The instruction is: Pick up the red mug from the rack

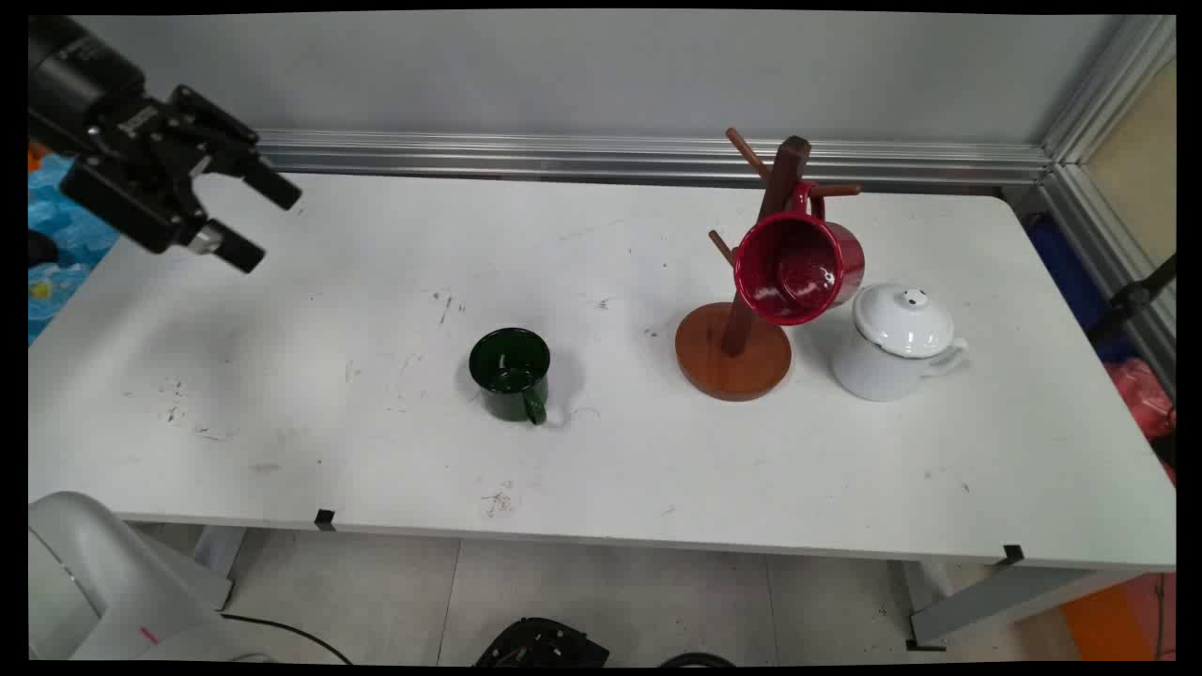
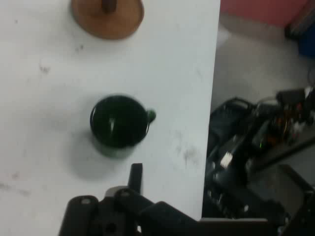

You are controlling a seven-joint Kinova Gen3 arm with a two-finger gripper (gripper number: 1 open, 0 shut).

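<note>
The gripper [image 1: 258, 221] hangs high over the tabletop's [image 1: 282, 394] far left corner, spread wide and holding nothing. The green mug [image 1: 510, 374] stands upright near the middle, well apart from the gripper, handle toward the near edge. To its right a red mug [image 1: 798, 268] hangs on the wooden mug tree [image 1: 742, 329], with a white lidded pot [image 1: 892, 343] just beside. A careless sweep rightward could tip the mug or rock the tree.

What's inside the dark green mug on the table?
The dark green metal mug stands upright and looks empty: only its shiny green inside shows, with reflections. Part of its inner wall is hidden by the rim in both views.
</note>
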